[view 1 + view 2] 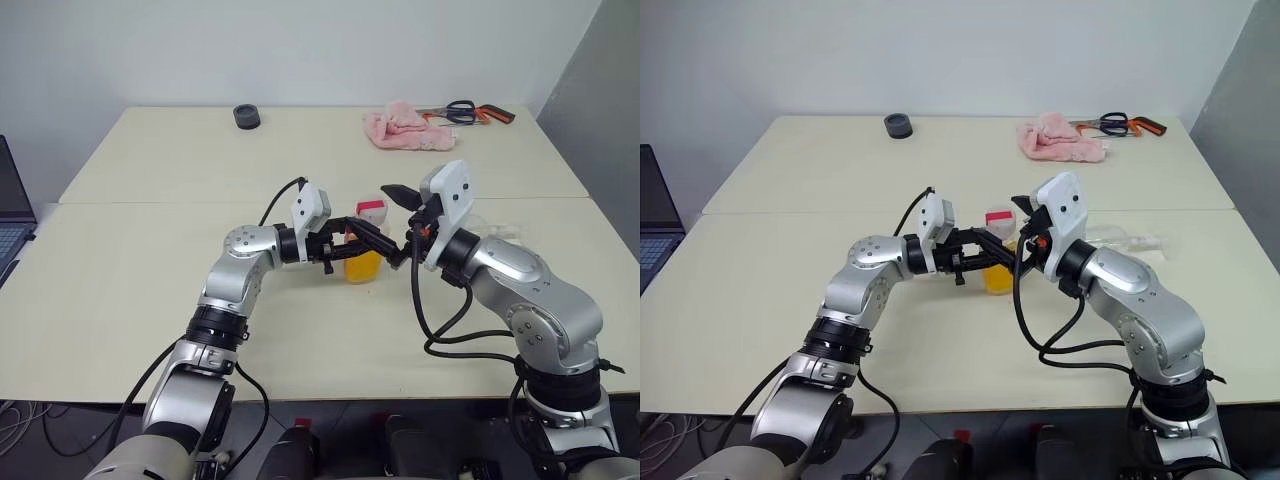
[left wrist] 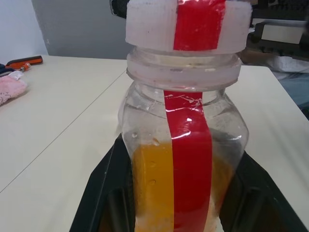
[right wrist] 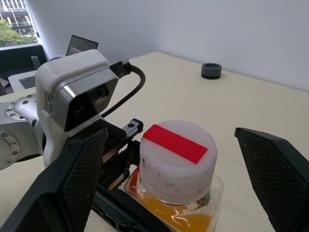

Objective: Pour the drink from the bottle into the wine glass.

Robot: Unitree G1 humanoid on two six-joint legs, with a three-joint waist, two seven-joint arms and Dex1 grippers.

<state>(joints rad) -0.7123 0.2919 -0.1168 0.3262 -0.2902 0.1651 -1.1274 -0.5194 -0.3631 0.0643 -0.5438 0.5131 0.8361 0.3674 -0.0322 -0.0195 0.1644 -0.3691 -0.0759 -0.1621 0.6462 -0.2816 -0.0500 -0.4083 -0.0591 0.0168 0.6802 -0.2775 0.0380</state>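
Your left gripper [image 1: 365, 240] holds the bottle [image 1: 366, 243] clamped upright near the middle of the table [image 1: 150, 180], cap [image 3: 177, 158] on and orange drink [image 2: 153, 191] filling its lower part. Your right gripper [image 3: 174, 183] straddles the cap, fingers [image 3: 77, 179] spread wide. The wine glass [image 1: 1130, 240] lies toward the table's right edge.

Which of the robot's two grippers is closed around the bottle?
The left gripper: it clamps the bottle at its body, while the right gripper stands wide open on either side of the cap.
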